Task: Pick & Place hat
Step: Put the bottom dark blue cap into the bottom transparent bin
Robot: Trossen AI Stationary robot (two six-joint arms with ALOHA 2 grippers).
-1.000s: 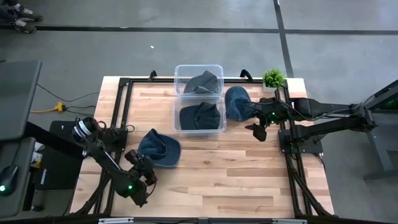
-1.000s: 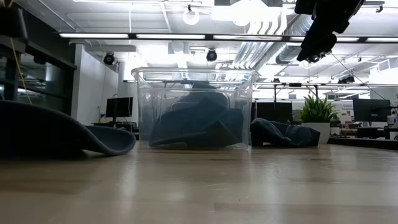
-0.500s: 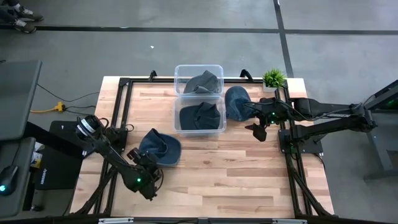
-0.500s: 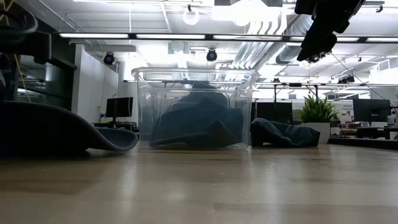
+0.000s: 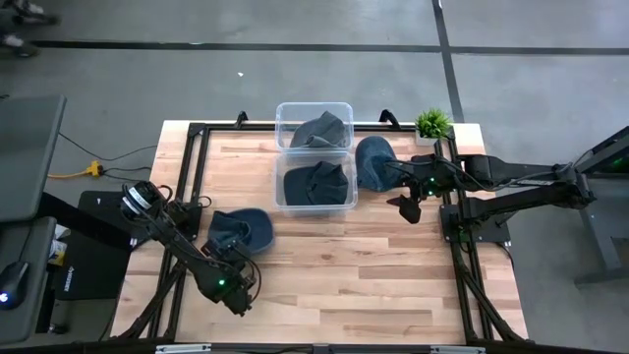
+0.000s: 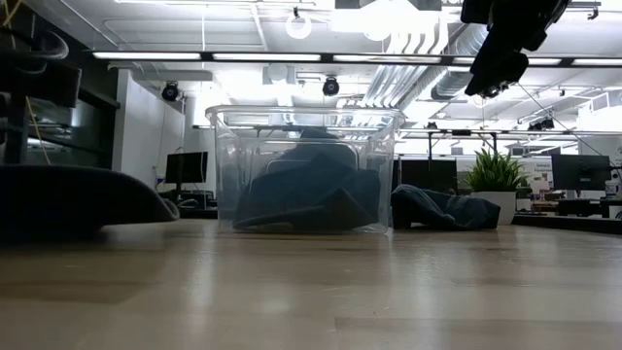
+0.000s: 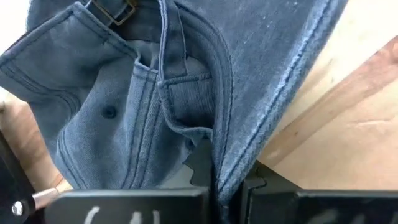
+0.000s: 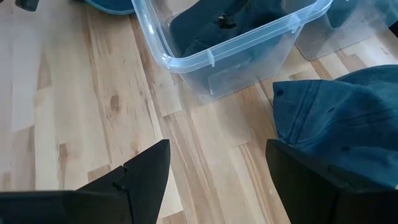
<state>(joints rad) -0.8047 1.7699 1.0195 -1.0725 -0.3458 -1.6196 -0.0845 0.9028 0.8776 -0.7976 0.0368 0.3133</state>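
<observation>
2 left fingers [image 7: 134, 205] pinching hat [image 7: 186, 93] brim, right idle

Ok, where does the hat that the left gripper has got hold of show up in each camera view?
High view: the hat lies left of centre on the table, the left gripper at its near edge.
Low view: the hat is the dark mound at far left.
Left wrist view: the hat fills the picture, its edge between the fingers.
Right wrist view: a blue sliver at the top edge, likely the hat.
Shared landmark: the clear bin.
</observation>
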